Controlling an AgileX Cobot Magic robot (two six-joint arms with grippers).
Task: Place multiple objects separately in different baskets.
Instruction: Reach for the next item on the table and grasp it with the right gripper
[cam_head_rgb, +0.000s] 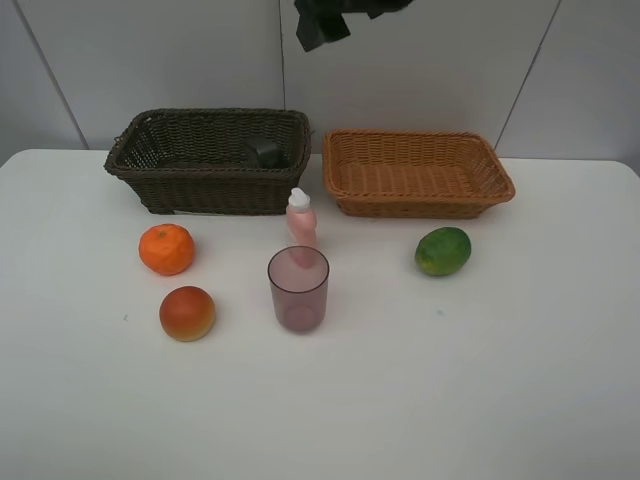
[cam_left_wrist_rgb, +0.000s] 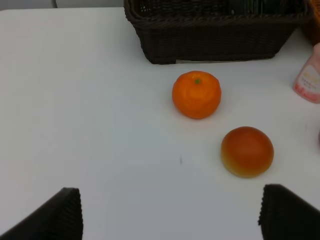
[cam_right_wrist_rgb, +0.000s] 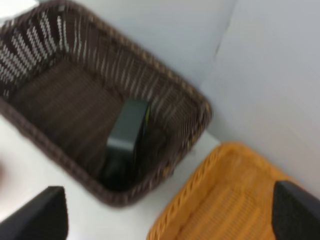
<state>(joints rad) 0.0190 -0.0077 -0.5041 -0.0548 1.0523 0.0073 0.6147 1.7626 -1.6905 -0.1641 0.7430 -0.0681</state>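
I get bright, even light on the white table (cam_head_rgb: 480, 400) with faint soft shadows, the high and left wrist views sharp, my right wrist view blurred over the dark basket (cam_right_wrist_rgb: 150, 75).

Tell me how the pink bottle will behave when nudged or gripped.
The bottle stands upright and is tall and narrow, so a sideways nudge would probably tip it. It looks like small plastic, so it is likely light and fairly stiff. The cup stands close in front, so a tipping bottle might knock it.
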